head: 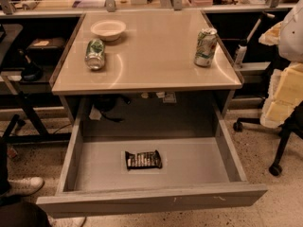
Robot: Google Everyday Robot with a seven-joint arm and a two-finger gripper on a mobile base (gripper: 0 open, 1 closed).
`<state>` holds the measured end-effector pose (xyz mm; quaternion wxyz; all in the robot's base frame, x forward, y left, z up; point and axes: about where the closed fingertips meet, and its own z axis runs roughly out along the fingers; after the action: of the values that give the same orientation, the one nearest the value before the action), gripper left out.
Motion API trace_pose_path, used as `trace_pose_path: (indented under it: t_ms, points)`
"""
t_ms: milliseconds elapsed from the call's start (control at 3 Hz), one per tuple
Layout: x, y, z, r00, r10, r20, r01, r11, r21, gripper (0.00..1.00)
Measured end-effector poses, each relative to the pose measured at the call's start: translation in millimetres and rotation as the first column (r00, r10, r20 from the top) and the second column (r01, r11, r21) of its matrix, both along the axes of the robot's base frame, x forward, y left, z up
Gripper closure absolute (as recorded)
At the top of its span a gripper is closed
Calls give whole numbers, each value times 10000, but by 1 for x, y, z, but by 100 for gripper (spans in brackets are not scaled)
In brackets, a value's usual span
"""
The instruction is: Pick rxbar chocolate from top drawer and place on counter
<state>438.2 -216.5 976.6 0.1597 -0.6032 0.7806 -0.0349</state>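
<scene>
— Where do we find the chocolate bar?

— We see the chocolate bar (143, 160) lying flat on the grey floor of the drawer (151, 200). It is about midway across, a little nearer the front panel than the back, and apart from every wall. Its wrapper is dark with pale lettering, and its long side runs left to right.

— And how does the drawer stand?

— It is pulled far out toward us from under the counter (156, 56), with its plain front panel nearest us. The bar lies alone in it.

— What do we have on the counter?

— There is a pale bowl (108, 30) near the back left. Just in front of it a green-and-white can (95, 54) seems to lie on its side. A second can (205, 47) stands near the right edge, leaning slightly, well apart from the other two.

— Where is the gripper?

— The gripper is in this view, wide open and holding nothing. At the right edge we see it only as a pale rounded shape (291, 30).

— Anything else around?

— A cluttered bench (61, 4) runs along the back. The wheeled foot of a chair (277, 167) rests on the speckled floor at right, and a white shoe (21, 186) shows at lower left.
</scene>
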Motion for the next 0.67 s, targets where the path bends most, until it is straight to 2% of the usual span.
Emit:
trace_pose_path:
  t_ms: [333, 667]
  points:
    - [0, 0, 0, 10000, 1, -3, -1, 10000, -1, 0]
    - [-5, 10, -22, 9990, 117, -421, -120, 9999, -65, 0]
